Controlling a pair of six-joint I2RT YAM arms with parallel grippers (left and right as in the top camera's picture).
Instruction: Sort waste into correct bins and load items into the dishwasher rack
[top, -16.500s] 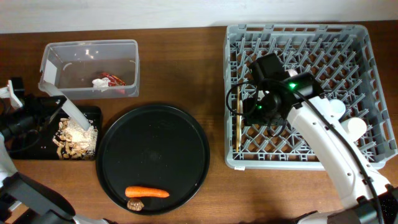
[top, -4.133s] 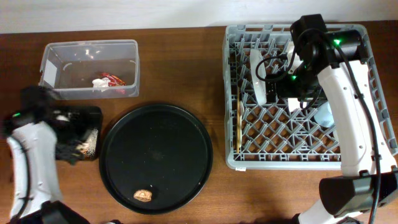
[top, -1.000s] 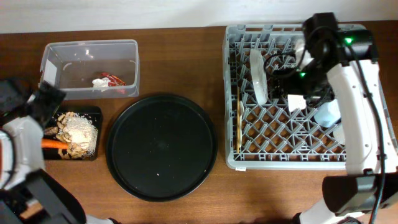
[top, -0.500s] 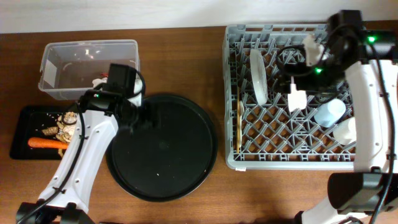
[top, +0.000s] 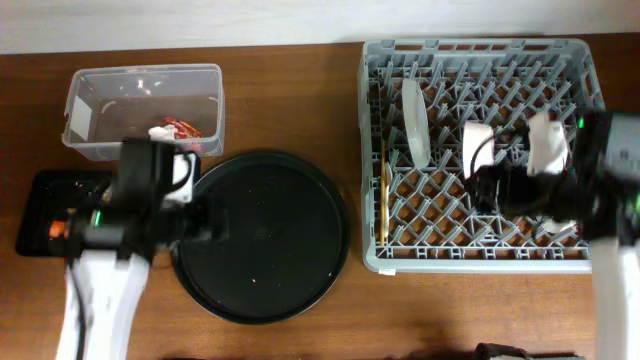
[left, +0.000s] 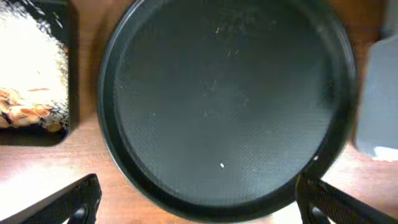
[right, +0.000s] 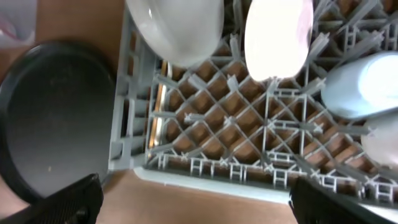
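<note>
The scraps (left: 31, 74) lie in the black tray (top: 30, 190), the wrapper (top: 180, 130) in the tub (top: 140, 70). The left gripper (left: 198, 198) hangs wide apart and empty over the bare round tray (left: 224, 93). Plate (top: 415, 120), bowl (right: 277, 34), blue cup (right: 364, 84) and fork (top: 385, 200) sit in the rack (top: 470, 262). The right gripper (right: 194, 186) above it is apart, empty. Sorting seems finished; next, both arms should only retreat.

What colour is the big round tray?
The round tray is black; left wrist view shows it best.
</note>
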